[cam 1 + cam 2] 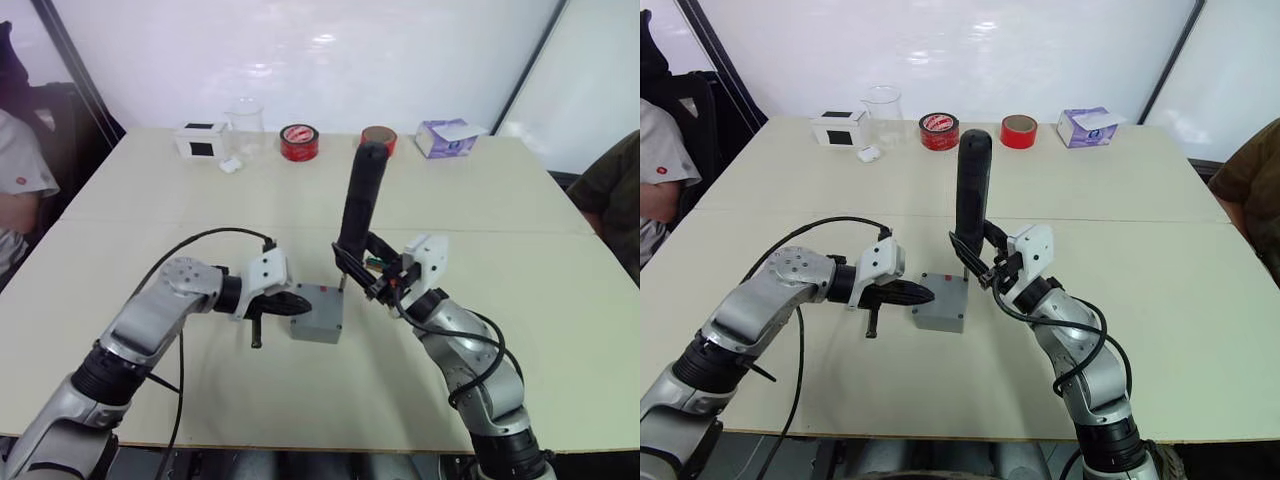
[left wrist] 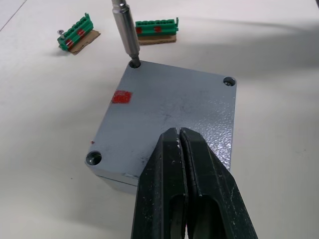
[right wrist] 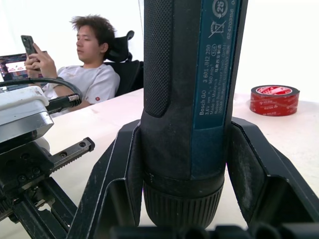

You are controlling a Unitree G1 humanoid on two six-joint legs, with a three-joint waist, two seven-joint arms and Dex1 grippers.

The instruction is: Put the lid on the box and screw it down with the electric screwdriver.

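Observation:
The grey lid (image 2: 169, 109), with a small red mark, lies flush on the grey box (image 1: 312, 331) near the middle of the table. My left gripper (image 2: 179, 135) is shut with nothing between its fingers, and its tips are at the lid's left side. My right gripper (image 3: 184, 199) is shut on the dark electric screwdriver (image 1: 360, 200) and holds it upright. The screwdriver's metal bit (image 2: 125, 35) stands in the hole at one of the lid's far corners. Two other corner holes show open.
Two green terminal blocks (image 2: 77, 36) lie to the right of the box. Along the far edge stand a white box with a black square (image 1: 200, 139), a clear beaker (image 1: 243, 125), two red tape rolls (image 1: 299, 142) and a purple tissue box (image 1: 447, 137). A person (image 3: 94, 64) sits at the left.

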